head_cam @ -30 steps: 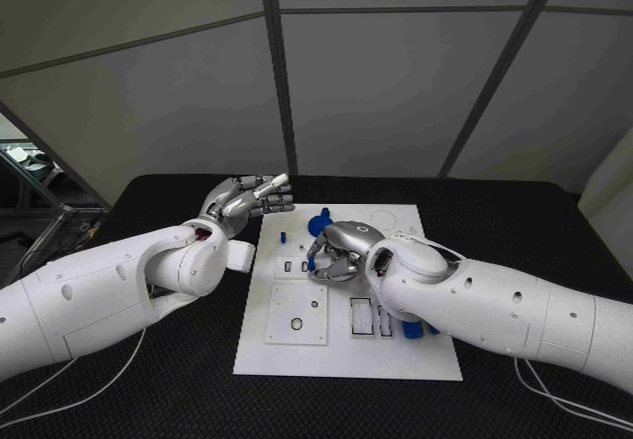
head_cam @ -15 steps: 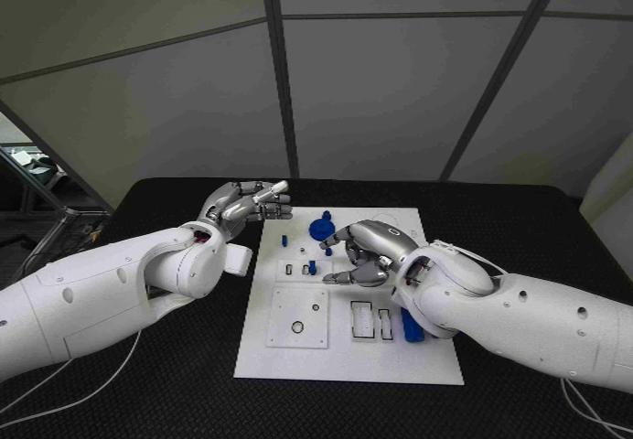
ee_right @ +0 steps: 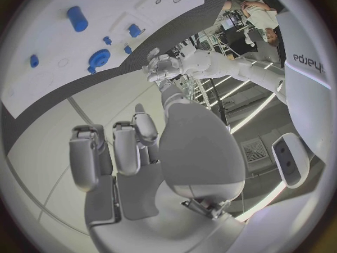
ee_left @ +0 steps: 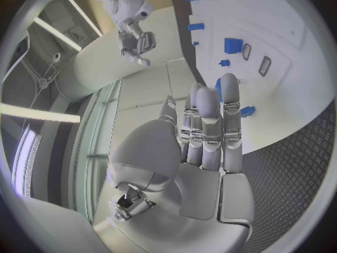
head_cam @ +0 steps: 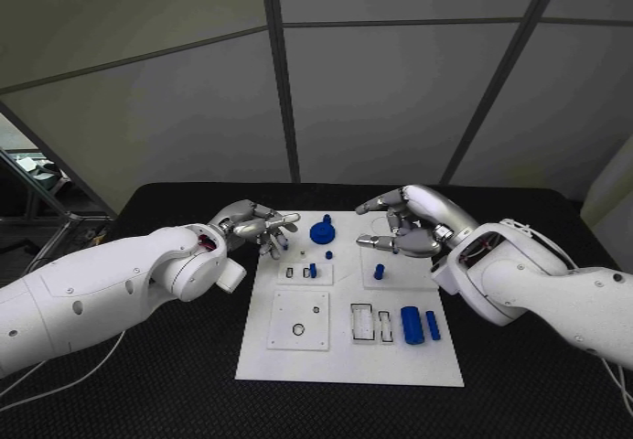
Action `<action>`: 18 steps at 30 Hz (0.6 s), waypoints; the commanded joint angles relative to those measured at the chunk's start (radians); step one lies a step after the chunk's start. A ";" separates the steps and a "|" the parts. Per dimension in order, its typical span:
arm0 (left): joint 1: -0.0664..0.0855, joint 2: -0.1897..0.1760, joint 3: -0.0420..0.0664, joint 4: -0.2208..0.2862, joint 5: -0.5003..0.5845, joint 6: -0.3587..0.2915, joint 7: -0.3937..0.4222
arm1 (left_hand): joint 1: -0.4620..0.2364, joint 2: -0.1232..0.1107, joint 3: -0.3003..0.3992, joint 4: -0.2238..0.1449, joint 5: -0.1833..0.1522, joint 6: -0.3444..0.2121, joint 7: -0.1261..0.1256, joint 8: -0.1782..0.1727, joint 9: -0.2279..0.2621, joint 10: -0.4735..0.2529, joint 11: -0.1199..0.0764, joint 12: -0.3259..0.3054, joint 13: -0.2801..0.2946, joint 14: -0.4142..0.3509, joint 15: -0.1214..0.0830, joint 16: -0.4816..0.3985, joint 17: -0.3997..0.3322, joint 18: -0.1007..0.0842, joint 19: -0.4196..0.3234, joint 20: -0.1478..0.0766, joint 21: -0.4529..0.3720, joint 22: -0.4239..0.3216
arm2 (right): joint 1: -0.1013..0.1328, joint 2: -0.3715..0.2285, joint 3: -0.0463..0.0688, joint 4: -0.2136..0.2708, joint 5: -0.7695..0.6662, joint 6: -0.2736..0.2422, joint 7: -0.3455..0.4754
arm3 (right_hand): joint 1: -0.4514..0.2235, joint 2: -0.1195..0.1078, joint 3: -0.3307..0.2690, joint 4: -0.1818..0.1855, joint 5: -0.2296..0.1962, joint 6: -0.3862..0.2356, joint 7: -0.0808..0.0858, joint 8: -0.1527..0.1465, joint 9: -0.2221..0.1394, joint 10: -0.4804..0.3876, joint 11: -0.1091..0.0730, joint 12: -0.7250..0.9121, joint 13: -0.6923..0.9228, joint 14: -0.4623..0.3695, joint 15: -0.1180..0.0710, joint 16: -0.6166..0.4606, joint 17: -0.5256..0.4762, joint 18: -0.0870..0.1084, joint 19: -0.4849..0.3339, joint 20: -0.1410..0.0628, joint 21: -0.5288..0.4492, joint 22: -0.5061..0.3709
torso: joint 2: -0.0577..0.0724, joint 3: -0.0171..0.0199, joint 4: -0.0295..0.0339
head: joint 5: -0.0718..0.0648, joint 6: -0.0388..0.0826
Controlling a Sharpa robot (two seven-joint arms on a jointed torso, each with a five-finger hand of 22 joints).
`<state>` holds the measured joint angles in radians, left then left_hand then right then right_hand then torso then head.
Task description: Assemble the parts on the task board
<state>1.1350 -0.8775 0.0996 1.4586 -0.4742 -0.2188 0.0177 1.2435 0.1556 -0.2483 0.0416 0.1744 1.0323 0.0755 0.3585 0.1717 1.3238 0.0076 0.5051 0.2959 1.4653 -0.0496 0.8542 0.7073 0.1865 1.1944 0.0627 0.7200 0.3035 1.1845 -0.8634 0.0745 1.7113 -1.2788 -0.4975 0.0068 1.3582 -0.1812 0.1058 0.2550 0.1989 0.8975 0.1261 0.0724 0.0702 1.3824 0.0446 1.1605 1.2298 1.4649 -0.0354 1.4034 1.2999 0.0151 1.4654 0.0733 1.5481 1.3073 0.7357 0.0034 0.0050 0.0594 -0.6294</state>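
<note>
The white task board lies mid-table. My left hand hovers over its far left corner with the fingers half bent and nothing in them. My right hand hangs above the far right part of the board, fingers half bent and apart, holding nothing. A round blue part stands between the two hands. A small blue peg stands below the right hand. Another small peg is near the left hand. Two blue cylinders lie side by side on the board's right.
A raised square panel with a small hole sits on the board's near left, and two rectangular slots lie beside it. Black table surrounds the board. Grey wall panels stand behind the table.
My right hand has lifted off the board's middle and drawn back to the far right, uncovering the peg and the two cylinders. My left hand has moved across toward the board's far left corner.
</note>
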 commanded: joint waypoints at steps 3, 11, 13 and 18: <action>0.029 0.023 0.001 0.004 -0.357 0.187 -0.326 | -0.040 -0.009 -0.059 0.104 -0.104 -0.014 -0.019 0.069 0.141 0.053 -0.021 0.580 0.713 0.050 -0.018 0.507 0.570 -0.061 0.092 -0.040 0.379 0.454 | 0.017 -0.032 0.023 -0.004 0.152 0.026 0.015 | 0.007 0.000 0.002 0.004 0.005 0.008 0.001 0.002 0.001 -0.006 -0.003 -0.010 -0.005 0.044 0.000 -0.008 -0.008 -0.003 0.077 0.003 -0.011 0.221 | -0.015 0.0063 -0.0044 | 0.007 -0.009; 0.084 0.089 -0.008 -0.025 -0.525 0.304 -0.466 | -0.026 -0.018 -0.091 0.175 -0.118 -0.036 -0.032 0.151 0.328 0.122 -0.035 0.831 1.031 0.072 -0.034 0.622 0.726 -0.086 0.115 -0.036 0.554 0.697 | 0.026 -0.040 0.033 -0.035 0.187 0.016 0.017 | 0.014 0.008 0.006 0.001 0.008 0.017 -0.001 0.003 0.002 -0.008 -0.006 -0.014 -0.010 0.044 -0.002 -0.010 -0.009 -0.002 0.076 0.001 -0.013 0.219 | -0.019 0.0106 -0.0072 | 0.015 -0.016; 0.096 0.106 -0.012 -0.033 -0.539 0.315 -0.485 | -0.020 -0.014 -0.090 0.184 -0.116 -0.040 -0.034 0.157 0.356 0.127 -0.036 0.842 1.049 0.075 -0.034 0.630 0.738 -0.088 0.117 -0.036 0.569 0.719 | 0.028 -0.037 0.034 -0.042 0.190 0.016 0.016 | 0.014 0.008 0.006 0.001 0.008 0.017 -0.001 0.003 0.002 -0.008 -0.006 -0.014 -0.010 0.044 -0.002 -0.010 -0.009 -0.002 0.076 0.001 -0.013 0.219 | -0.018 0.0099 -0.0080 | 0.017 -0.015; 0.121 0.149 -0.030 -0.056 -0.554 0.350 -0.542 | -0.014 -0.013 -0.094 0.201 -0.119 -0.054 -0.035 0.161 0.405 0.127 -0.035 0.845 1.065 0.074 -0.035 0.631 0.741 -0.093 0.123 -0.035 0.594 0.757 | 0.029 -0.030 0.035 -0.057 0.193 0.019 0.009 | 0.017 0.010 0.008 0.000 0.009 0.019 -0.002 0.002 0.001 -0.009 -0.006 -0.016 -0.011 0.044 -0.003 -0.011 -0.010 -0.002 0.076 0.001 -0.013 0.218 | -0.018 0.0096 -0.0076 | 0.018 -0.021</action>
<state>1.2512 -0.7351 0.0708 1.4077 -0.9652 0.0628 -0.4390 1.2189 0.1420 -0.3423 0.2374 0.0595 0.9824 0.0391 0.5167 0.5725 1.4431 -0.0198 1.2760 1.2016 1.4637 -0.0788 1.4871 1.3083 0.0939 1.3082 0.0272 1.3115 1.0576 1.2112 -0.8952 0.1081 1.6569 -1.1114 -0.4844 0.0120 1.3647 -0.1747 0.1058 0.2550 0.2030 0.9090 0.1235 0.0724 0.0710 1.3789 0.0411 1.1481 1.2194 1.4649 -0.0355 1.3989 1.2908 0.0151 1.4654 0.0732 1.5411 1.3073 0.7176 0.0130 -0.0018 0.0774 -0.6486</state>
